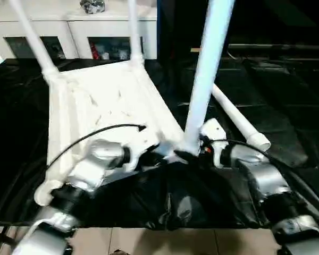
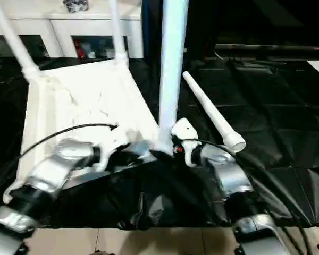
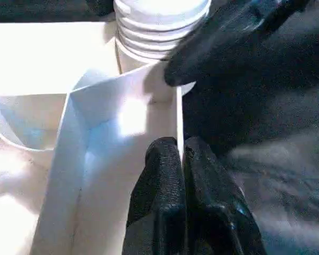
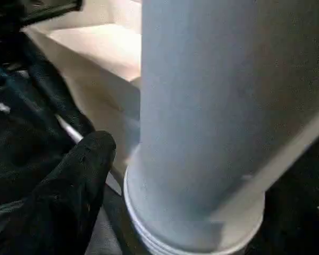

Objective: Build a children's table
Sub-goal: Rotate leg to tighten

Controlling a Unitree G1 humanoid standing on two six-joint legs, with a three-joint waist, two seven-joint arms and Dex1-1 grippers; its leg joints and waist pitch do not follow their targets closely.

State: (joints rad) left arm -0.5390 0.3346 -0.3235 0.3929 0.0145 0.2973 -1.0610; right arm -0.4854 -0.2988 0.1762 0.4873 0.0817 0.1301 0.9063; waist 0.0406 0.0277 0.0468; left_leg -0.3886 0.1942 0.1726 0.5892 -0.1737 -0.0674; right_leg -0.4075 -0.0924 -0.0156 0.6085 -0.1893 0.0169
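The white tabletop (image 1: 106, 101) lies upside down on the black-covered work table. Two legs (image 1: 34, 40) (image 1: 134, 32) stand in its far corner sockets. A third leg (image 1: 207, 69) stands upright in the near right corner socket, its ribbed base (image 3: 159, 32) at the rim. My left gripper (image 3: 181, 146) is shut on the tabletop's thin near rim wall beside that socket. My right gripper (image 1: 194, 151) is at the base of the upright leg, open, with one finger (image 4: 90, 159) a little off the leg. A fourth leg (image 1: 239, 119) lies loose on the black cover to the right.
The black cover (image 1: 287, 95) is wrinkled and hangs over the table's front edge (image 1: 165, 226), with tiled floor below. A white cabinet (image 1: 69, 21) stands behind the table. A black cable (image 1: 95, 133) arcs over my left wrist.
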